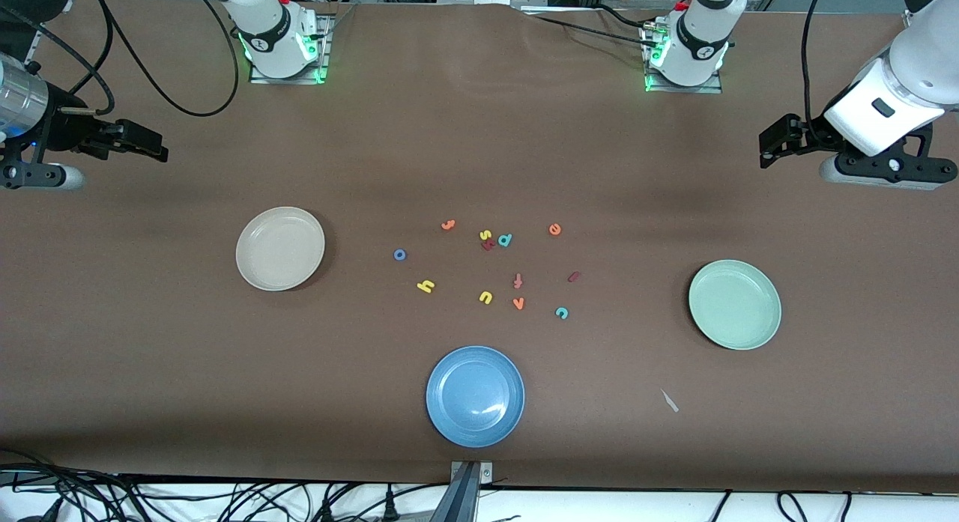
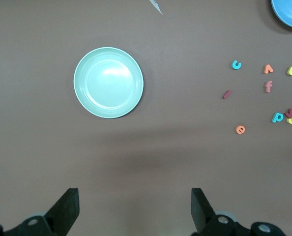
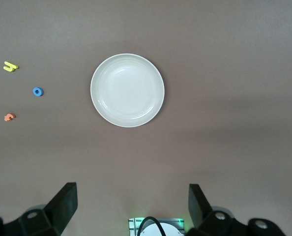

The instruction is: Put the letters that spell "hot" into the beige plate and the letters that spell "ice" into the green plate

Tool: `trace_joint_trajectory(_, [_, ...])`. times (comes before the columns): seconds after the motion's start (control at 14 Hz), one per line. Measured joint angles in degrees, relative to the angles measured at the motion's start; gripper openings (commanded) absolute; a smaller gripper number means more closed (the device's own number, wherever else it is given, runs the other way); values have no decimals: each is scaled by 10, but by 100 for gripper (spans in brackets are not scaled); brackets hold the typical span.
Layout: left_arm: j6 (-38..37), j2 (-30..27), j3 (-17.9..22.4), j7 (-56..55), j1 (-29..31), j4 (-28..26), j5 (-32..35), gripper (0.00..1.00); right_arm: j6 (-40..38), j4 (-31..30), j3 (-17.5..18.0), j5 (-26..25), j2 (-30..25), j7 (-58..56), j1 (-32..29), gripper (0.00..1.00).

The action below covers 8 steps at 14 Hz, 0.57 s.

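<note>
Both hands wait open, high over the worktop's ends.
Only the front view shows the blue plate (image 1: 475,396) whole; the left hand (image 2: 134,211) looks down on the green plate (image 2: 108,82), the right hand (image 3: 131,209) on the beige plate (image 3: 127,90).

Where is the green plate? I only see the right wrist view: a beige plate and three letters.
Observer: The green plate lies toward the left arm's end of the table.
Operator: Are there more letters than my three?
Observer: Yes. A teal c, an orange e and a dark red i, among others, lie between it and the beige plate.
Operator: Is the other tool holding anything?
Observer: No. The left tool hangs open over the table near the green plate.
</note>
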Motion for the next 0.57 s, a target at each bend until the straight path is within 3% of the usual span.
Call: trace_joint_trajectory(0.57, [0, 0, 0, 0, -2, 0, 0, 100, 0, 0, 1, 0, 4, 0, 6, 100])
